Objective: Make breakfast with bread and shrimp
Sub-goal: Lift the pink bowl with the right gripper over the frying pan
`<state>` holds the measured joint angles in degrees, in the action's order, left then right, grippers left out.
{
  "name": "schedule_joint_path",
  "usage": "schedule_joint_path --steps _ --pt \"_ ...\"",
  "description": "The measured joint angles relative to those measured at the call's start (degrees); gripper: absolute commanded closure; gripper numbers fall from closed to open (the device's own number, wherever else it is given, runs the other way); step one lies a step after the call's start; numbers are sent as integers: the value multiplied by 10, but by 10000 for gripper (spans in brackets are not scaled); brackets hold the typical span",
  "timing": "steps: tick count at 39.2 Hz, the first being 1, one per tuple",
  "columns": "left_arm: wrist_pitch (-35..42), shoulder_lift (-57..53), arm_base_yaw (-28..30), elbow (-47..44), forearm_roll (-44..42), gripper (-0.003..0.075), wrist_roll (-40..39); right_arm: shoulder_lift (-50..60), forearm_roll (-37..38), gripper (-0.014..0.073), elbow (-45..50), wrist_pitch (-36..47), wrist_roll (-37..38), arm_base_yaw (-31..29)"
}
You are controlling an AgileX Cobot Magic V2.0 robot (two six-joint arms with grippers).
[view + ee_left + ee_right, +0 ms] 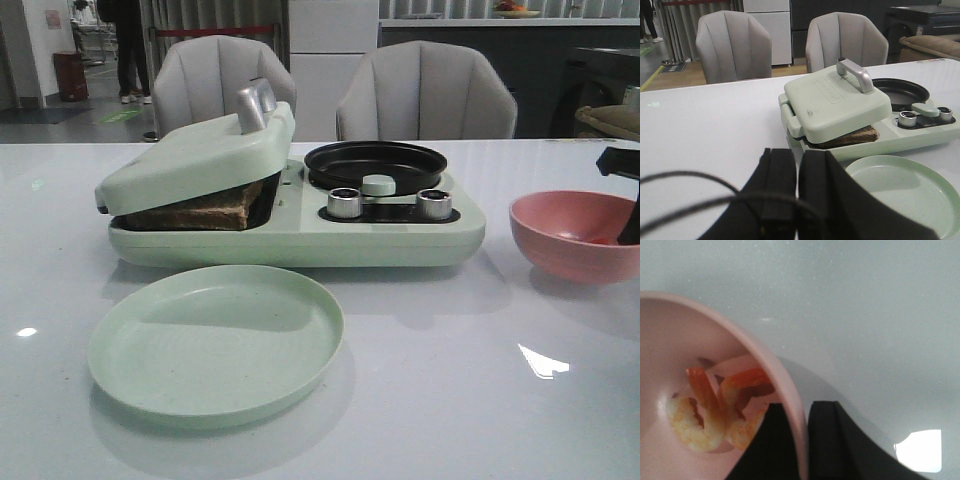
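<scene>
Shrimp (707, 417): small curled orange-pink pcs w/ whitish bodies, lying in bottom of pink bowl (570, 232). Judged light, soft, likely slick; too small for a direct pinch, so tip from the bowl rather than pick. Bowl sits on table (480, 380) at robot's right, near but apart from breakfast maker (300, 240).

R gripper (799, 440): fingers straddle bowl rim, one inside, one outside, closed onto the wall. Grasping the bowl by its rim. Rim looks thin and smooth; hold could slip when tilted. Front view shows only part of that arm at frame edge, dipping into bowl.

Bread (205, 212): dark-crusted slices stacked in sandwich press on maker's left half, lid (195, 160) resting tilted on top, not fully down. Bread judged soft, compressible, light; if lifted, take by crust edge, gentle.

Frying pan (375, 165) on maker's right half, black, nothing visible in it; two knobs (345, 203) in front. Likely destination for shrimp.

Pale green plate (215, 342) in front of maker, bare.

L gripper (799, 195): well above table, away from maker, fingers nearly closed, holding nothing. Cable (690, 180) loops across its view.
</scene>
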<state>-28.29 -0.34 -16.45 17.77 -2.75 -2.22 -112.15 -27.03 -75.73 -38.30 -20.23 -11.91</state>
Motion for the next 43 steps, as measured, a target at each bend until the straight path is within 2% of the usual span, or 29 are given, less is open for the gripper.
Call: schedule_joint_path --steps 8,18,30,43 --pt "0 0 0 0 0 608 0 14 1 475 -61 -7 0 28" --pt "0 0 0 0 0 608 0 24 1 475 -144 13 0 119" --pt "0 0 0 0 0 608 0 19 1 475 -151 186 0 218" --pt "0 0 0 0 0 608 0 -25 30 475 -125 419 0 254"
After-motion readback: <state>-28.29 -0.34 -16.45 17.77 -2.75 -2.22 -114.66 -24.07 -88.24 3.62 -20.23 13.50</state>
